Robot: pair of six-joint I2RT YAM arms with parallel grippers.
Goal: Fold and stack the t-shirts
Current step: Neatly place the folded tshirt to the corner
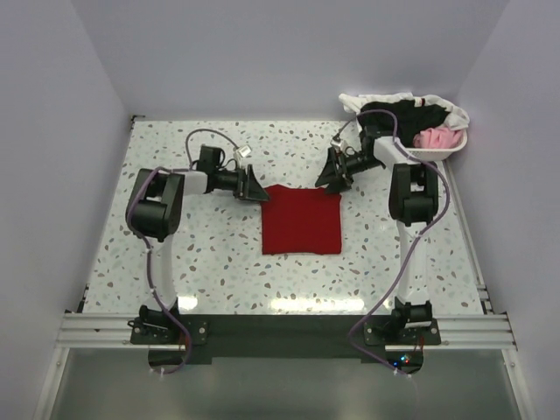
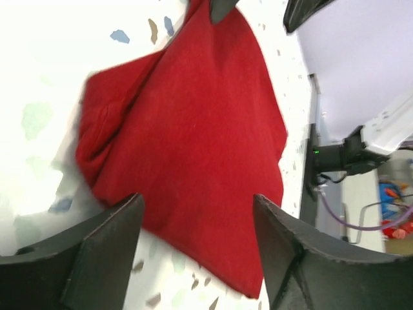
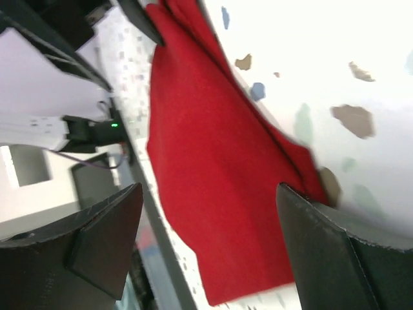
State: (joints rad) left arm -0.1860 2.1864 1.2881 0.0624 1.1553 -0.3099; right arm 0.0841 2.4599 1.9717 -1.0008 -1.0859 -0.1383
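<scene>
A dark red t-shirt (image 1: 302,220) lies folded into a rectangle on the speckled table, mid-table. It also shows in the left wrist view (image 2: 193,135) and the right wrist view (image 3: 213,174). My left gripper (image 1: 259,188) is open and empty just off the shirt's far left corner. My right gripper (image 1: 331,174) is open and empty just off the far right corner. Black (image 1: 404,116), pink (image 1: 437,137) and white (image 1: 376,98) t-shirts lie crumpled in the white basket (image 1: 437,154) at the back right.
The basket stands in the table's far right corner, behind my right arm. White walls close the table at the back and sides. A metal rail (image 1: 289,328) with both arm bases runs along the near edge.
</scene>
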